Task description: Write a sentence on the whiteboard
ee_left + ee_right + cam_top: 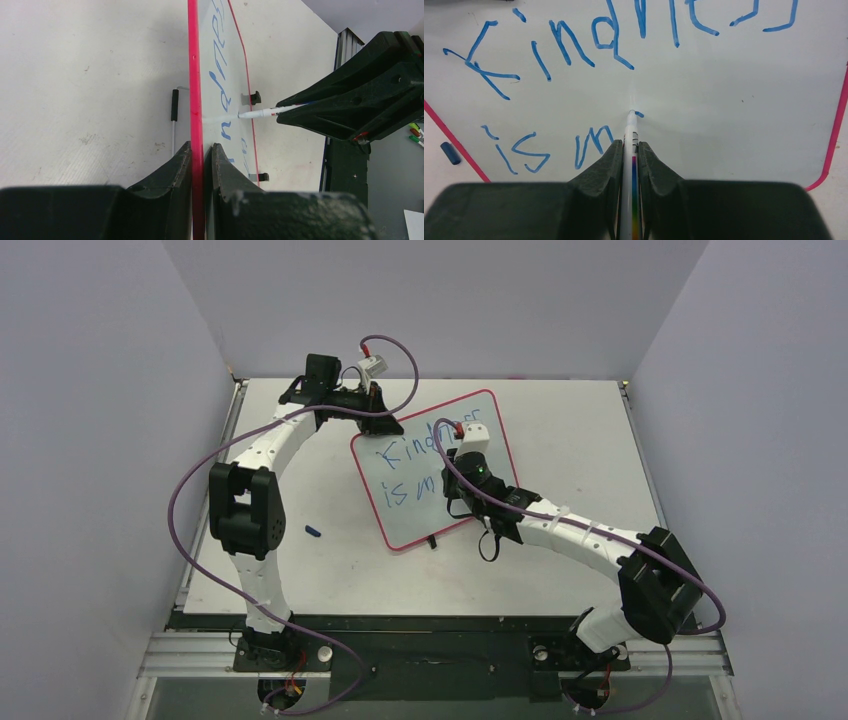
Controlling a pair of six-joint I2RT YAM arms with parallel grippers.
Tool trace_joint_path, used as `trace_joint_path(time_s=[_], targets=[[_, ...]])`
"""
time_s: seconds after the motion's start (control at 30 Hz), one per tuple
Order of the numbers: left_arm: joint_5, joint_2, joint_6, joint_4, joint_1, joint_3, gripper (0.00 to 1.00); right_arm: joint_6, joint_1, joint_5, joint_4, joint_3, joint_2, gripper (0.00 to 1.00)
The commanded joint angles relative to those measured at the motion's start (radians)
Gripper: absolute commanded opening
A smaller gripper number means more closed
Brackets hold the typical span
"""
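Observation:
The whiteboard (420,515) lies tilted mid-table, white with a thin red rim. My left gripper (378,418) is shut on its far-left corner; in the left wrist view the fingers (201,146) clamp the red rim (194,75). My right gripper (462,455) is shut on a white marker (629,135), whose tip touches the board (734,115) just right of the "m". The sentence (569,45) in blue reads "Kindness" above "is m", with a short new stroke at the tip. The marker (260,113) and the letters (220,85) also show in the left wrist view.
A blue marker cap (313,531) lies on the table left of the board and also shows in the right wrist view (450,152). Two black clips (255,97) sit on the board's near edge. A thin rod with a black grip (174,105) lies beside the rim. Grey walls enclose the table.

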Motion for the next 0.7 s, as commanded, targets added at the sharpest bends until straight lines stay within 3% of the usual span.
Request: trace_joint_path(time_s=[0.0, 0.67], targets=[[0.018, -0.009, 0.076, 0.034, -0.016, 0.0, 0.0, 0.03, 0.007, -0.066, 0.049, -0.011, 0.021, 0.0], [0.018, -0.007, 0.074, 0.036, -0.016, 0.002, 0.0, 0.045, 0.016, -0.036, 0.027, -0.119, -0.051, 0.0]])
